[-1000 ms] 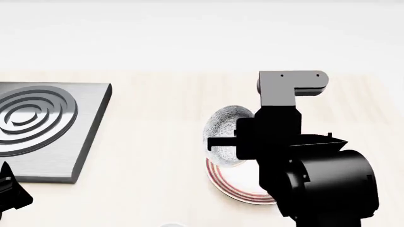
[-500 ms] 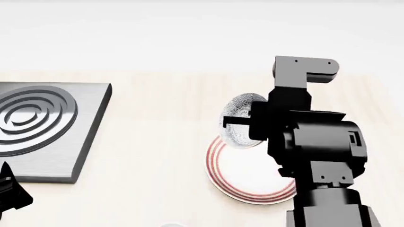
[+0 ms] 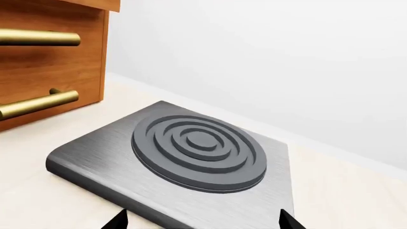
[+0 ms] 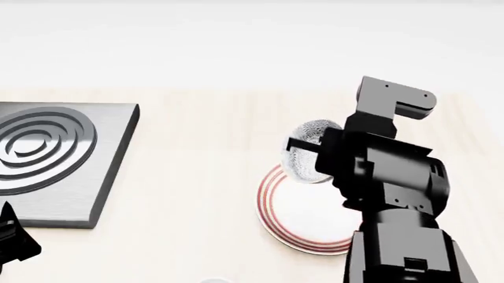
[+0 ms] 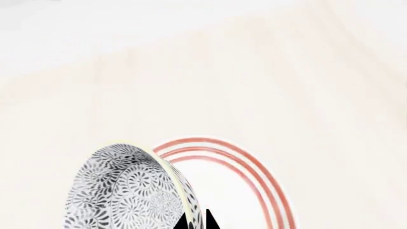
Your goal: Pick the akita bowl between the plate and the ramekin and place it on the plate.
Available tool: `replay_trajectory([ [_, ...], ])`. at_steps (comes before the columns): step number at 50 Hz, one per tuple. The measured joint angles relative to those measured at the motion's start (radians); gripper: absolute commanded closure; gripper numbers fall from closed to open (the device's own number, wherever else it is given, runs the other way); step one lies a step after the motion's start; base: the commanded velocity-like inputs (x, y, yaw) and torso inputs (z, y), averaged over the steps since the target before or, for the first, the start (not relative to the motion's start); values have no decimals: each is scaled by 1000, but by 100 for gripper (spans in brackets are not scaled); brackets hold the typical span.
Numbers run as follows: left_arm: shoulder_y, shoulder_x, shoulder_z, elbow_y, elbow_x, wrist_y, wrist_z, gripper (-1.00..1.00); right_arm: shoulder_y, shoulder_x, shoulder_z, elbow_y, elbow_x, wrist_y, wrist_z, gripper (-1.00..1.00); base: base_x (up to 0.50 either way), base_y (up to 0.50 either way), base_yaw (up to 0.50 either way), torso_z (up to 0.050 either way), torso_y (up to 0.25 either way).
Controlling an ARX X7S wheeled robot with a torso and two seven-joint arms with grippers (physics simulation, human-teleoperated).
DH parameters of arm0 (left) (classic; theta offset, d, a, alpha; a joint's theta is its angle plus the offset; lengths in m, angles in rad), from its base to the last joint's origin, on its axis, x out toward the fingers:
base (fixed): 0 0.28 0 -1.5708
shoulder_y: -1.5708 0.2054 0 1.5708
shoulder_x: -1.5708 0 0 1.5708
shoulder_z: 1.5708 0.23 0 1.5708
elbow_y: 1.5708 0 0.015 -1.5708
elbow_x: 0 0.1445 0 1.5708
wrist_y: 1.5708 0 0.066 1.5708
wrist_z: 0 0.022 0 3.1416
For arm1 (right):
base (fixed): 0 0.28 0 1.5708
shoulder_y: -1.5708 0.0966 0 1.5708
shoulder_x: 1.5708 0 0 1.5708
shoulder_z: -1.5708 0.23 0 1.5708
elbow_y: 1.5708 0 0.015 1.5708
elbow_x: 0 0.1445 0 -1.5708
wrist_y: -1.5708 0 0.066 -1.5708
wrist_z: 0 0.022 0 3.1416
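The akita bowl point(image 4: 307, 154) point(image 5: 124, 191) hangs tipped on its side above the far edge of the plate point(image 4: 293, 219) point(image 5: 245, 188). It is white with a dense grey-black pattern. My right gripper point(image 4: 296, 148) point(image 5: 198, 220) is shut on the bowl's rim, one fingertip inside and one outside. The plate is white with thin red rings, and my right arm hides its right part in the head view. My left gripper point(image 4: 11, 240) point(image 3: 202, 222) stands open and holds nothing at the near left. A thin white sliver point(image 4: 211, 280) at the head view's bottom edge may be the ramekin.
A grey metal slab with raised concentric rings point(image 4: 63, 159) point(image 3: 197, 152) lies at the left of the pale wooden counter. A wooden drawer unit with brass handles point(image 3: 45, 57) stands beyond it. A white wall runs along the counter's far edge.
My right arm has swung to the right and a little farther back, carrying the tilted bowl from the plate's far-left rim toward its far middle. The left gripper has not moved.
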Motion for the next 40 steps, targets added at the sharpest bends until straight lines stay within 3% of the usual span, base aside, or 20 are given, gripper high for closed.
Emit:
replay_trajectory([
  [19, 1, -3, 4, -2, -3, 5, -2, -100, -38, -25, 190, 34, -163, -32, 29, 100, 0, 0, 0, 0, 1],
  [40, 3, -7, 9, 2, -4, 8, -6, -100, -77, -23, 322, 34, -204, -18, 53, 100, 0, 0, 0, 0, 0],
])
